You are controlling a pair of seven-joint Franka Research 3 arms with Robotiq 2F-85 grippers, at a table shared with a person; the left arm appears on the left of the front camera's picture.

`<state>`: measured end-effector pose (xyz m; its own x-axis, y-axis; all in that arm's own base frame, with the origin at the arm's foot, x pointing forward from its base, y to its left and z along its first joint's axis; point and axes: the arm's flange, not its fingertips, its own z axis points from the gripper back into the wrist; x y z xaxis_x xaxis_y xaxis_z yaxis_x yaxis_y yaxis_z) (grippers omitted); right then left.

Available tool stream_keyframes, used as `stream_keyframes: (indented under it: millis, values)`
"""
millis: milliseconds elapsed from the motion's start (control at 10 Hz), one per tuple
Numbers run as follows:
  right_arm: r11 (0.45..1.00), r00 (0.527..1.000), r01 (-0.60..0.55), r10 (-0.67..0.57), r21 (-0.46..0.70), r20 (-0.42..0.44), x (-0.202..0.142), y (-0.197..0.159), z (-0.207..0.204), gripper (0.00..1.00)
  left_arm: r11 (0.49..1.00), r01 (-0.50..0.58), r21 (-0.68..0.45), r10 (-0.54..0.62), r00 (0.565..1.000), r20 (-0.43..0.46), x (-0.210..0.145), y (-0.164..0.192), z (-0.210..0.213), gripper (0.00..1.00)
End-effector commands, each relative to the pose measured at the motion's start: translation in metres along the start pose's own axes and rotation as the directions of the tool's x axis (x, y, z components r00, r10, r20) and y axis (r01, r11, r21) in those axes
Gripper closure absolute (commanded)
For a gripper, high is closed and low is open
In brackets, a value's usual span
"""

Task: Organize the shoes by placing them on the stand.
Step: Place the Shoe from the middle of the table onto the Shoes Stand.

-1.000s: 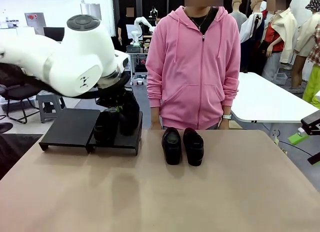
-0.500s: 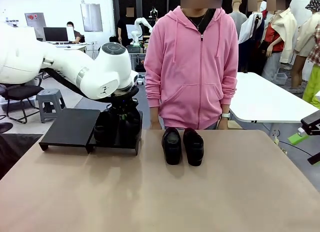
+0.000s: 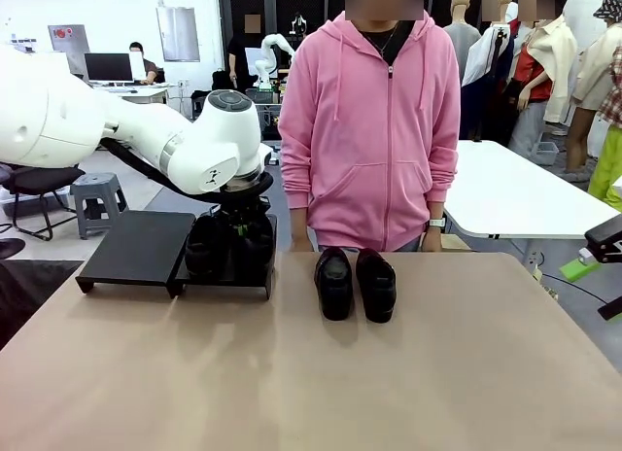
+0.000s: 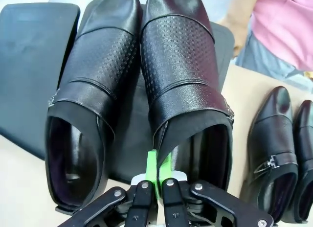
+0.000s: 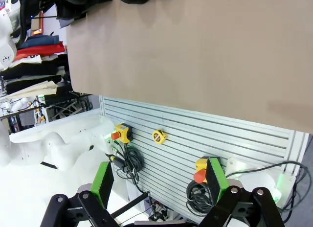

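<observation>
Two black shoes stand side by side on the right platform (image 3: 225, 279) of the stand, toes toward the person. My left gripper (image 4: 157, 174) is shut on the inner side of the opening of one of these shoes (image 4: 183, 80), its green pads pinching the leather. The other shoe (image 4: 90, 85) sits close beside it. In the front view the left gripper (image 3: 243, 221) hangs right over these two shoes. Another pair of shoes (image 3: 355, 284) stands on the table in front of the person. The stand's left platform (image 3: 136, 247) is bare. My right gripper (image 5: 159, 180) is open, off the table's right side.
A person in a pink hoodie (image 3: 374, 130) stands at the far edge, hands down behind the table. The tan tabletop (image 3: 321, 383) stretches wide toward the near side. Below the table's edge the right wrist view shows a slatted wall (image 5: 205, 134) with cables and stop buttons.
My left arm has come down over the right platform, and the shoe it holds has gone from tilted above the platform to level beside the other shoe.
</observation>
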<state>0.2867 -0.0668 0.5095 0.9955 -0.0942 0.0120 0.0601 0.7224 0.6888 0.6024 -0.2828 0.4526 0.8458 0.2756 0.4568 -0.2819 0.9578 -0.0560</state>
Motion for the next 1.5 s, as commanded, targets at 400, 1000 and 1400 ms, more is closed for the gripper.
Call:
stream_keyframes:
  millis: [400, 1000, 1400]
  values:
    - [1.000, 1.000, -0.017, 0.017, 0.019, 0.004, 0.002, 0.002, 0.002, 0.00, 0.999, 0.013, 0.053, -0.013, 1.000, -0.007, 0.005, 0.002, 0.015, 0.00]
    - [1.000, 1.000, -0.017, 0.017, 0.019, 0.004, 0.002, 0.002, 0.002, 0.00, 0.963, 0.224, -0.150, -0.255, 0.938, -0.236, -0.076, 0.032, 0.144, 0.00]
    - [1.000, 1.000, -0.017, 0.017, 0.019, 0.004, 0.002, 0.002, 0.002, 0.00, 0.785, 0.389, -0.482, -0.579, 0.736, -0.349, -0.147, 0.106, 0.183, 0.00]
